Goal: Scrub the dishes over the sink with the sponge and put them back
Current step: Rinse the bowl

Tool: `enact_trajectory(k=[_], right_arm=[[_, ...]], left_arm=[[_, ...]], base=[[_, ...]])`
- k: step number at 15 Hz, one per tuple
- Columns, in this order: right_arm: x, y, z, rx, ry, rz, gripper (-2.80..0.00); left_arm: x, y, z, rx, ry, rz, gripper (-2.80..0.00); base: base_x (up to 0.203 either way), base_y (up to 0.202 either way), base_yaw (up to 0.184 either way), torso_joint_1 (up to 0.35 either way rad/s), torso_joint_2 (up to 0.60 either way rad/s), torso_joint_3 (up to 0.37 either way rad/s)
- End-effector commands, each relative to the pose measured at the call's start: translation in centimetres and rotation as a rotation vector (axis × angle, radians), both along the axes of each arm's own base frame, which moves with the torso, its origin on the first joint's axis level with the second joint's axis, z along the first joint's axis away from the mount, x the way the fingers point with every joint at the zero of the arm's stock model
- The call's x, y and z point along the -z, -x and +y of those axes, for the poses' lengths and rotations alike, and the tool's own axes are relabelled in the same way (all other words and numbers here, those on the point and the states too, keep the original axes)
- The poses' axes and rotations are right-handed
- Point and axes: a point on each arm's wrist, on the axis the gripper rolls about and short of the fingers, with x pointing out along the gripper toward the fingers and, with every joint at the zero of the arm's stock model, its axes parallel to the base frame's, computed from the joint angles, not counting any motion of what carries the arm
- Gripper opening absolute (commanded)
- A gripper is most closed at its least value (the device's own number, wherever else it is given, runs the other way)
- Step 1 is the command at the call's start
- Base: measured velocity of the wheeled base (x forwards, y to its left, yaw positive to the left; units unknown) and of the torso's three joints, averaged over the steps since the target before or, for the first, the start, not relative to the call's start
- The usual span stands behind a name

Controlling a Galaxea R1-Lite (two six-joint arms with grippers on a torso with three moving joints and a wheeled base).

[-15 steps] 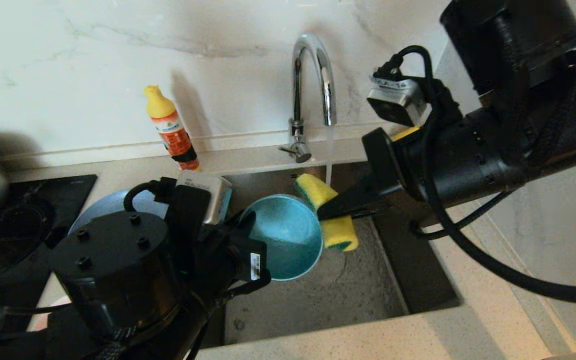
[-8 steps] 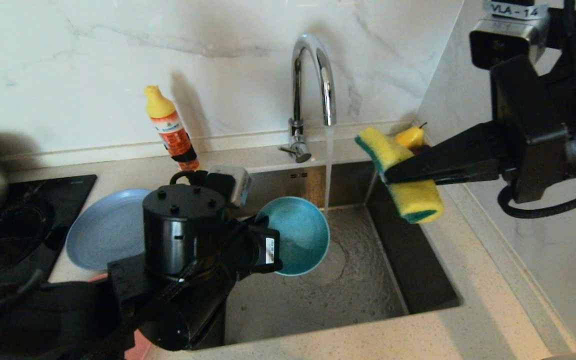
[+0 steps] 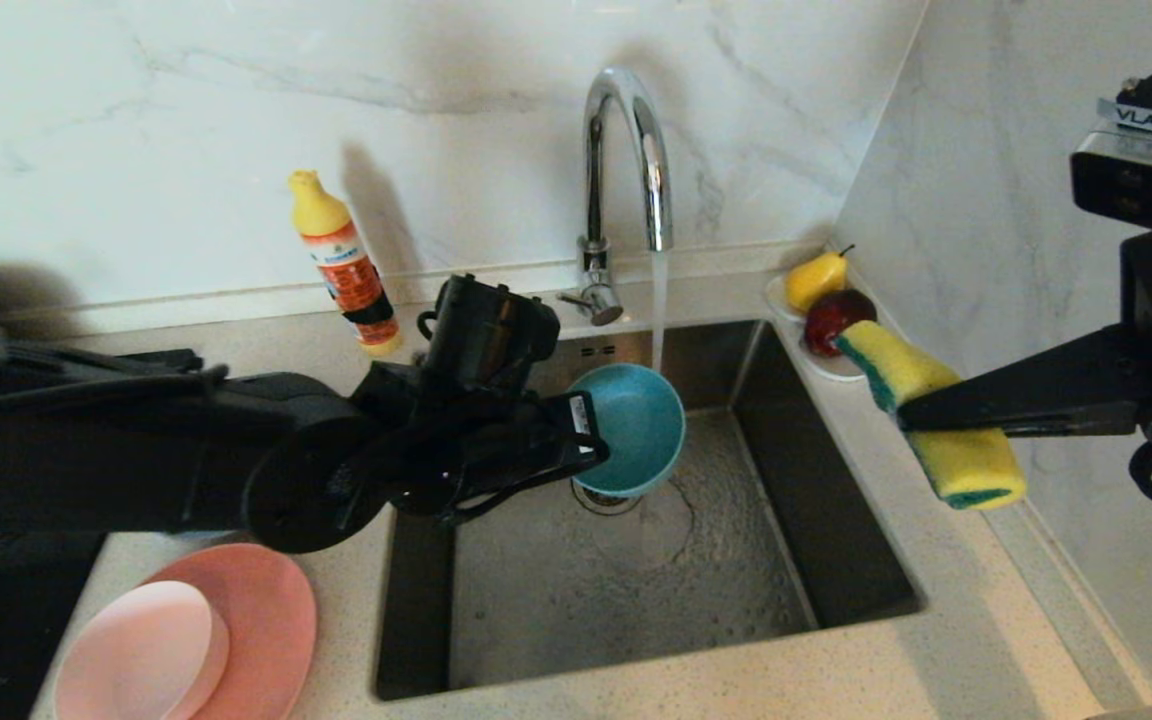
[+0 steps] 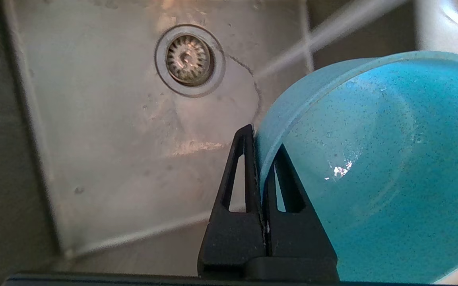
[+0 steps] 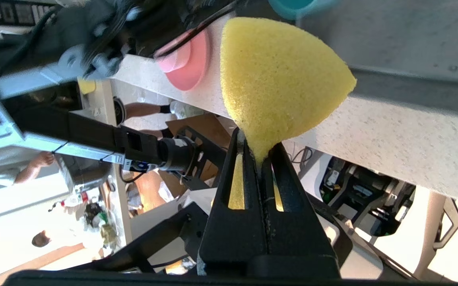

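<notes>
A teal bowl [image 3: 636, 425] is showing fine dark speckles; the sponge [image 3: 936, 420] is showing yellow with a green edge; one plate is looking pink, the other blue; the bottle [image 3: 341, 262] is looking orange and yellow.

Teal bowl [image 3: 636, 428] tilted over sink [image 3: 636, 590]; yellow sponge [image 3: 936, 415] (pinched mid) above right counter.

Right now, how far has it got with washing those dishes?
Partway, by the look of it. The left gripper pinches the teal bowl by its rim over the sink, beside the stream from the tap. The right gripper holds the sponge off over the counter, not scrubbing. A pink plate and small pink bowl sit by the sink; whether they are washed I cannot tell. The bowl is yet to be put back.
</notes>
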Motion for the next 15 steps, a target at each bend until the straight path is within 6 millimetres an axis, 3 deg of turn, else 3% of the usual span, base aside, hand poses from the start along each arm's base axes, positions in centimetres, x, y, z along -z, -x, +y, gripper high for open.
enact_trajectory(k=[1,9,15], right_arm=[[0.3,0.5,-0.6,0.014,-0.012,-0.008,-2.8],[1.7,0.3,-0.5,0.014,-0.015,-0.012,-2.8],[2.1,0.1,-0.4,0.014,-0.019,-0.018,-2.8]], left_arm=[[3.4,-3.2,-1.5,-0.043,-0.026,0.052,-2.8],[4.0,-7.9,-3.3,-0.094,0.025,0.011,-2.8],[3.7,-8.9,-4.1,-0.099,0.024,0.009,-2.8]], base=[[0.0,0.0,0.0,0.0,0.0,0.0],[0.0,0.0,0.0,0.0,0.0,0.0],[0.0,0.0,0.0,0.0,0.0,0.0]])
